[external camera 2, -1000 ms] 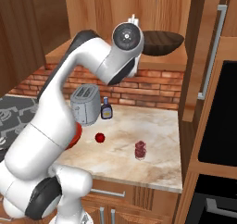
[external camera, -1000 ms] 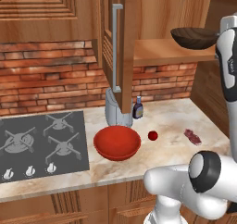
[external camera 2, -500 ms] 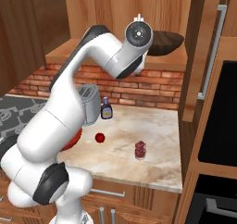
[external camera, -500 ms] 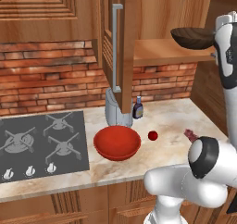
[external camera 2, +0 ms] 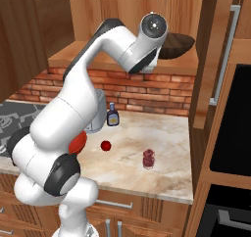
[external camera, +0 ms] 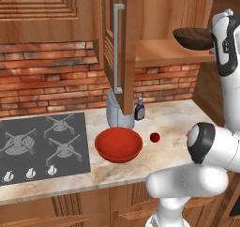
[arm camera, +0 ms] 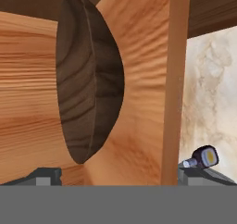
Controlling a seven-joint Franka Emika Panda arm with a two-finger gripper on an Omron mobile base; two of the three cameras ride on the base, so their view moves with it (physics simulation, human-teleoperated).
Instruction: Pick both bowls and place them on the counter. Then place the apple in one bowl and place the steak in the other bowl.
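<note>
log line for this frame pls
phase: reach for brown bowl on cabinet shelf | tool: open, empty | red bowl, apple, steak: on counter

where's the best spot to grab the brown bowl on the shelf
Probably the rim. The brown bowl sits upright on the shelf, too wide to span. Come in from the open front with the open pincer, one finger inside the rim, one outside.

In the right base view the arm covers most of the red bowl (external camera 2: 77, 144) — only a sliver of rim shows — and its wrist hides the left part of the dark brown bowl (external camera 2: 177, 46). In the left base view the arm hides the steak (external camera 2: 148, 158) and the brown bowl's right end. The small bottle (external camera: 139, 109) is too small to read its label.
</note>
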